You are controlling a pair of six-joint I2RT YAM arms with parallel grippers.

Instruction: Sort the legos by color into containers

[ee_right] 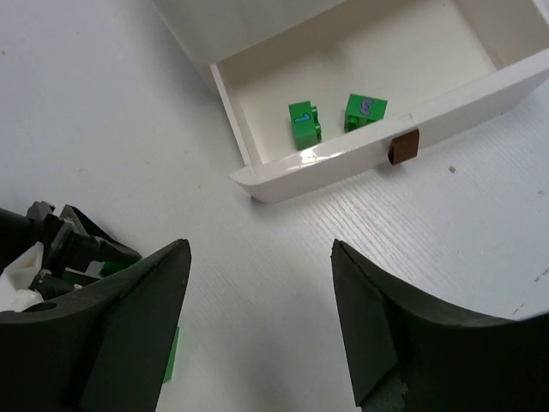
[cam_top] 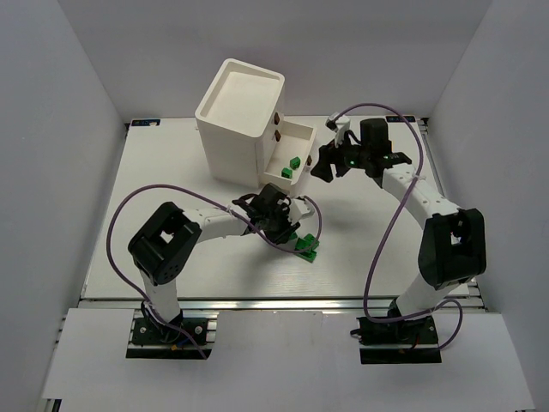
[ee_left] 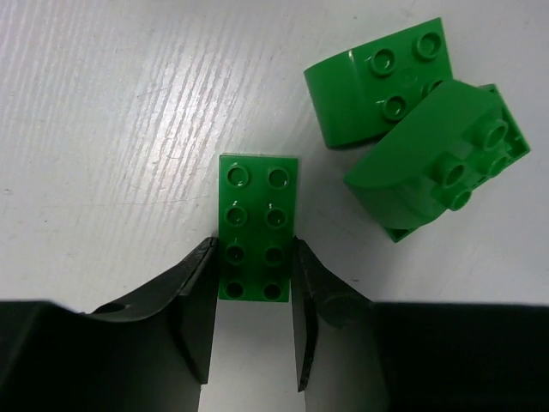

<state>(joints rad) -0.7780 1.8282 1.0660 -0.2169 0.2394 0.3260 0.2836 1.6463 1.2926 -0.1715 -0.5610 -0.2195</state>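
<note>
Five green legos (cam_top: 306,245) in all — two printed cubes (ee_right: 304,123) (ee_right: 364,112) in the one open drawer (ee_right: 343,163), three on the table (cam_top: 171,172): one flat plate (ee_left: 255,225) with eight studs, two curved bricks (ee_left: 377,81) (ee_left: 433,159). One white cabinet (cam_top: 236,120), three brown knobs (ee_right: 403,147). Two arms (cam_top: 214,221), two grippers — left gripper (ee_left: 255,257), right gripper (ee_right: 259,257).

One legible mark is a pale blue figure like a "1", printed on one green brick (ee_right: 302,121) in the open drawer (ee_right: 343,165) toward the table's (ee_right: 129,103) far edge; the neighbouring green brick (ee_right: 365,111) bears a purple "3".
</note>
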